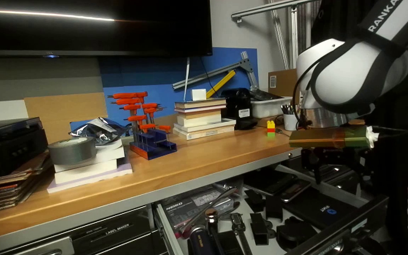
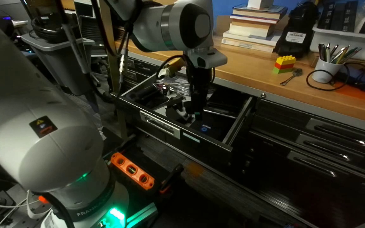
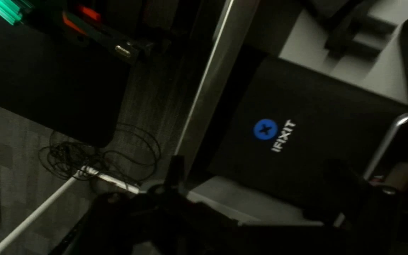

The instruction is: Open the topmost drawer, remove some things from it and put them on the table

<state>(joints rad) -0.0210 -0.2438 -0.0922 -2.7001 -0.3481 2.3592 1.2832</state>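
Observation:
The topmost drawer [image 1: 358, 221] is pulled open; its dark front also shows in an exterior view [image 2: 212, 146] and its edge in the wrist view [image 3: 207, 92]. Several small black chunky things lie on its pale floor, among them a block-shaped one [image 1: 259, 229] and a rounded one [image 1: 293, 233]. Some also show, dark and blurred, in the wrist view [image 3: 349, 32]. My gripper [image 1: 342, 181] is open and empty above the drawer's end with the black IFIXIT case [image 3: 306, 95]. Its fingers stand wide apart in the wrist view [image 3: 257, 161]. The table [image 1: 204, 166] has a light-brown wooden top.
The drawer also holds a caliper [image 1: 238, 225], a dark cylinder [image 1: 198, 241] and a NEIKO package [image 1: 193, 209]. On the table stand a red-and-blue tool stand [image 1: 152, 141], stacked books [image 1: 204, 120], a toy brick stack [image 2: 284, 65], a spoon [image 2: 291, 77] and a pen cup [image 2: 326, 70].

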